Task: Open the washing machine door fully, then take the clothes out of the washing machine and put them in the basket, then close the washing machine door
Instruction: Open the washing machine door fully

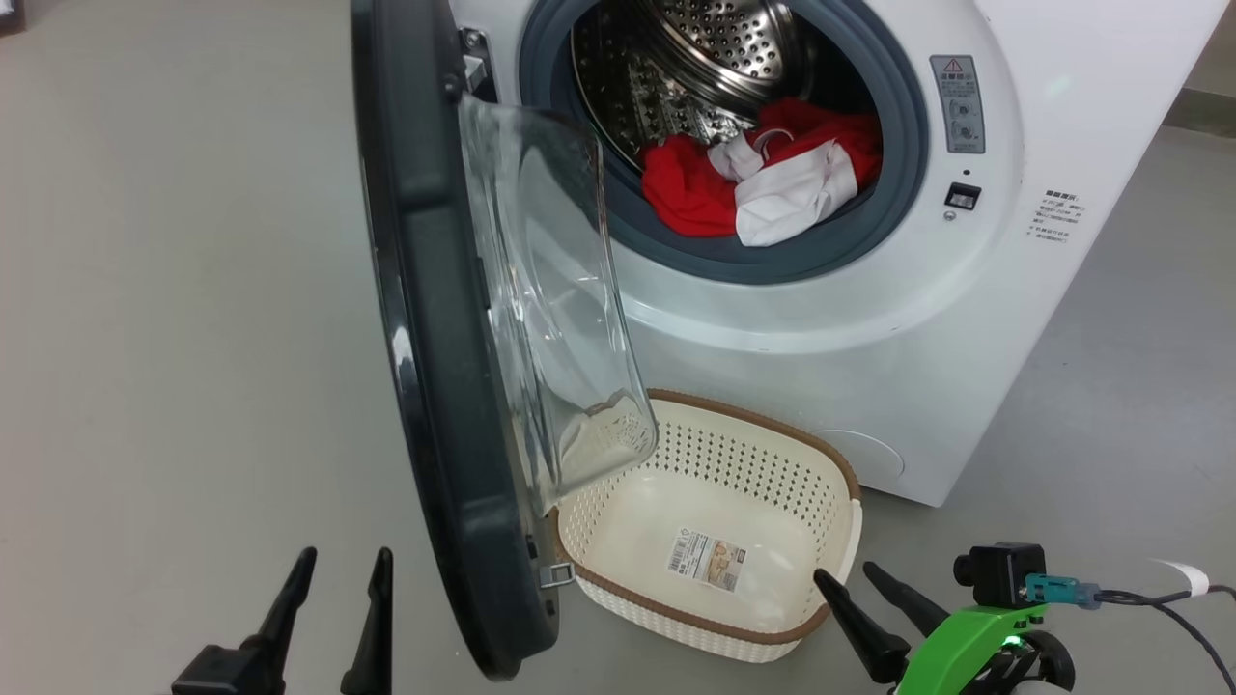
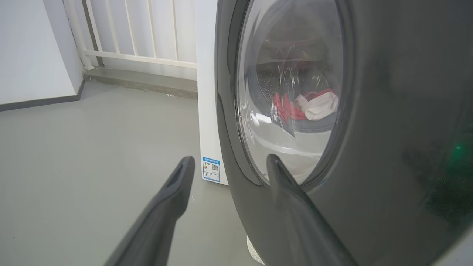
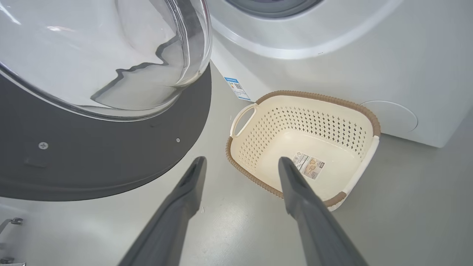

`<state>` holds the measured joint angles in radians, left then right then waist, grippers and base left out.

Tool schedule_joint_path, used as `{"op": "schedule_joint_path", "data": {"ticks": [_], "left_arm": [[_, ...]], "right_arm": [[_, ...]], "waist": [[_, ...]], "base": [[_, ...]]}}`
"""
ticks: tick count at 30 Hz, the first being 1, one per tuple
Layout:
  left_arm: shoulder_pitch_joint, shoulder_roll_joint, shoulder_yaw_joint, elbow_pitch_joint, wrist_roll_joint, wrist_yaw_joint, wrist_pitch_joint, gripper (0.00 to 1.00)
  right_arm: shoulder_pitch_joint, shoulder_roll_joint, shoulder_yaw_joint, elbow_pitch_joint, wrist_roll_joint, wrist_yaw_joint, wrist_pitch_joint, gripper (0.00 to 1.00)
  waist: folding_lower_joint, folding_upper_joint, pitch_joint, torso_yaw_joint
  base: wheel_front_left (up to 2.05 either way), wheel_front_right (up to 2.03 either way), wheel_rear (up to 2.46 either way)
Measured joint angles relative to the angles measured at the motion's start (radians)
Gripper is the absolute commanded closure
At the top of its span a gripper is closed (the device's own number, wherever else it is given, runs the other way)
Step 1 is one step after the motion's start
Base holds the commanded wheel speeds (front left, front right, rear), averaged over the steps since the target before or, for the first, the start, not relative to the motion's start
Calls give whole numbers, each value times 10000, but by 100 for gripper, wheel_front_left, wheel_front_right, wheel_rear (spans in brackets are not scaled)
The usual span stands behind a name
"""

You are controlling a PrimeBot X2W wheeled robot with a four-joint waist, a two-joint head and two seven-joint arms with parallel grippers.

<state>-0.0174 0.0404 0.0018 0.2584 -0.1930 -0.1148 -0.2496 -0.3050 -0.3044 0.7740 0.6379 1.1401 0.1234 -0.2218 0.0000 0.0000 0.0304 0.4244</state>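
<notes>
The washing machine door (image 1: pixel 435 338) stands open, edge-on to me, its clear glass bowl (image 1: pixel 550 290) bulging rightward; its black outer face (image 2: pixel 388 147) is close to the left wrist camera and its inner side (image 3: pixel 92 155) shows on the right wrist. Inside the washing machine (image 1: pixel 869 319), red and white clothes (image 1: pixel 763 183) lie at the drum's front, also seen through the glass (image 2: pixel 310 105). The empty cream basket (image 1: pixel 715 483) (image 3: pixel 314 122) sits on the floor below the drum. My left gripper (image 1: pixel 343 569) (image 2: pixel 229 162) is open left of the door. My right gripper (image 1: pixel 850 579) (image 3: pixel 242 162) is open by the basket's near corner.
Grey floor (image 1: pixel 174 290) spreads to the left of the door. A white railing (image 2: pixel 140 33) and wall stand behind the machine. A door latch (image 1: pixel 558 575) sticks out near the basket's left rim. A green camera mount (image 1: pixel 975 627) with cable rides my right arm.
</notes>
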Motion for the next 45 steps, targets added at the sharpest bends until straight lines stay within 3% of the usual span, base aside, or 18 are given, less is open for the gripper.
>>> {"op": "schedule_joint_path", "data": {"ticks": [5, 8, 14, 24, 32, 45], "left_arm": [[8, 0, 2, 36, 0, 0, 0, 0], [16, 0, 12, 36, 0, 0, 0, 0], [19, 0, 15, 38, 2, 0, 0, 0], [23, -2, 10, 48, 2, 0, 0, 0], [22, 0, 8, 46, 0, 0, 0, 0], [22, 0, -15, 77, 0, 2, 0, 0]], "right_arm": [[-165, 50, -113, 472, -604, 8, -249, 0], [-163, 173, -1415, 94, -1950, 8, -251, 0], [366, 625, -3095, -706, -4370, 10, -263, 0], [1306, 1379, -4916, -1615, -7087, 10, -263, 0], [1697, 1824, -6006, -2500, -8140, 12, -265, 0], [2336, 2174, -6470, -2518, -8704, 12, -265, 0]], "waist": [[0, 0, -22, -27], [0, 0, -12, -65], [0, 0, -4, -77], [0, 0, 13, -65], [0, 0, 72, -76], [0, 0, 50, -35]], "base": [[0, 0, 0], [0, 0, 0], [0, 0, 0], [0, 0, 0], [0, 0, 0], [0, 0, 0]]}}
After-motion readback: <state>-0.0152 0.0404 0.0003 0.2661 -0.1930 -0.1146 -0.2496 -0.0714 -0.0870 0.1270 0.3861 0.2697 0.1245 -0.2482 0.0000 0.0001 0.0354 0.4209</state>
